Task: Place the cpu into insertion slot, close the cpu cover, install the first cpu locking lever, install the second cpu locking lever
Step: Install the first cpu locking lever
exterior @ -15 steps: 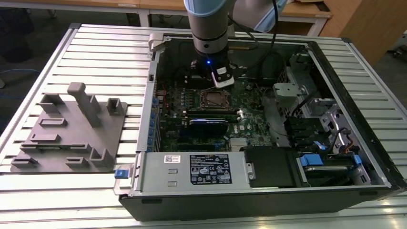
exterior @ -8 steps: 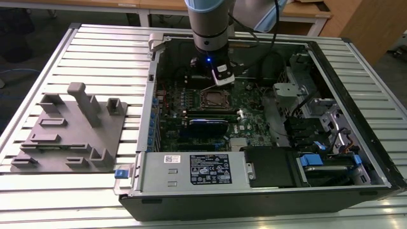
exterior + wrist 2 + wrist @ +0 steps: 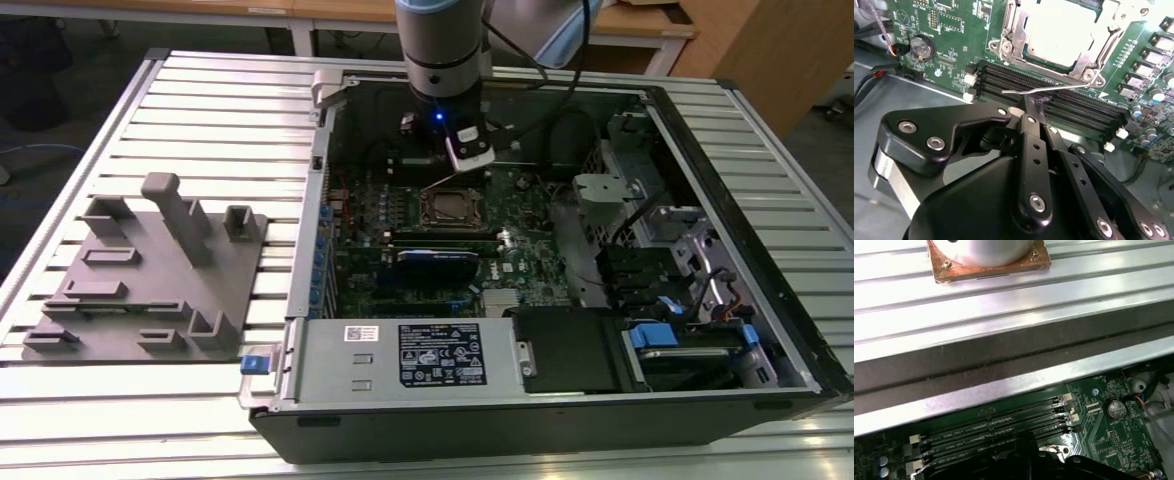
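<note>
Closely, gripper (image 3: 1029,102) shut beside locking lever (image 3: 1064,88), memory slots (image 3: 1079,107) nearby, cpu cover (image 3: 1093,50) down.

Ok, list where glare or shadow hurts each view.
Exterior view: the computer case interior sits darker than the table. Second wrist view: glare whitens the cpu. First wrist view: the table slats shine beside a dark shadow band.
</note>
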Robot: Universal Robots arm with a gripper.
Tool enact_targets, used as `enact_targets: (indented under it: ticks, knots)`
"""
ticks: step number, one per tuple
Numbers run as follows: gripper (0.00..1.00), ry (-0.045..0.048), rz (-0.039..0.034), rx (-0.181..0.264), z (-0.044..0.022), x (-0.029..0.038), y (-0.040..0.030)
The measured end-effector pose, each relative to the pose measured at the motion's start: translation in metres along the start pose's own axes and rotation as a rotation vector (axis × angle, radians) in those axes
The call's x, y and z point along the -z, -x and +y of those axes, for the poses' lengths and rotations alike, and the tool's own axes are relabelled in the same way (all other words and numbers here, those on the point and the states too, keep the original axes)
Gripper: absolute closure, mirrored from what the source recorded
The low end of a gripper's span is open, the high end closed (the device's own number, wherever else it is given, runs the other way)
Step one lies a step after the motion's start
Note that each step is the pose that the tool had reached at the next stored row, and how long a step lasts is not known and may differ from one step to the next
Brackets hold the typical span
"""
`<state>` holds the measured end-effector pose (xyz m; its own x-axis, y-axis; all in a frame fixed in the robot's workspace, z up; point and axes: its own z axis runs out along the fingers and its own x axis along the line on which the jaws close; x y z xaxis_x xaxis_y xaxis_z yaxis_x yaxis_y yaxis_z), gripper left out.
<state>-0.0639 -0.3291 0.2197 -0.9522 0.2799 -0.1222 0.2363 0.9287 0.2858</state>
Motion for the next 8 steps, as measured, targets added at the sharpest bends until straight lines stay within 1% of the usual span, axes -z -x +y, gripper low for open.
enact_targets:
  ticks: [3, 4, 5, 6, 7, 8]
  knots:
    - [0.9, 0.0005, -0.0004, 0.0, 0.0001, 0.0004, -0.0001]
    - [0.9, 0.0022, -0.0008, 0.0, -0.0001, 0.0007, -0.0009]
    - [0.9, 0.0077, -0.0001, -0.001, -0.0004, 0.0009, -0.0019]
    - [0.9, 0.0165, 0.0018, -0.003, -0.0006, 0.0011, -0.003]
    - [0.9, 0.0232, 0.0032, -0.004, -0.0009, 0.0013, -0.0041]
    - [0.9, 0.0258, 0.0031, -0.004, -0.0012, 0.0015, -0.0051]
